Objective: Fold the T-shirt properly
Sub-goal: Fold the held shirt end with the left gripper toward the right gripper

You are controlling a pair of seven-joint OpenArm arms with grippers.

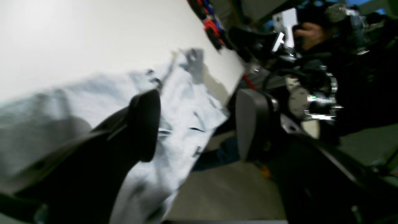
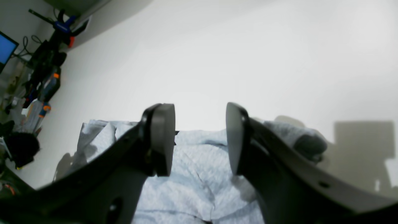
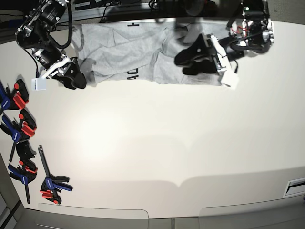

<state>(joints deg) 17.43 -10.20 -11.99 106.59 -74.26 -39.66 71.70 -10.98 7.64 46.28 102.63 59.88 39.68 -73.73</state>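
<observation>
The light grey T-shirt point(image 3: 138, 52) lies crumpled along the far edge of the white table point(image 3: 157, 143), with bits of black lettering showing. It also shows in the left wrist view point(image 1: 186, 102) and in the right wrist view point(image 2: 199, 177). My left gripper point(image 3: 188, 59) hovers over the shirt's right part, open and empty; in its wrist view point(image 1: 196, 127) the jaws stand wide apart above the cloth. My right gripper point(image 3: 76, 78) is at the shirt's left end, open and empty; in its wrist view point(image 2: 200, 137) the jaws stand apart over the cloth.
Several red, blue and black clamps point(image 3: 21, 129) lie along the table's left edge. A person's hand point(image 1: 311, 34) and dark equipment show beyond the far table edge in the left wrist view. A monitor point(image 2: 6, 49) and cables stand off the table.
</observation>
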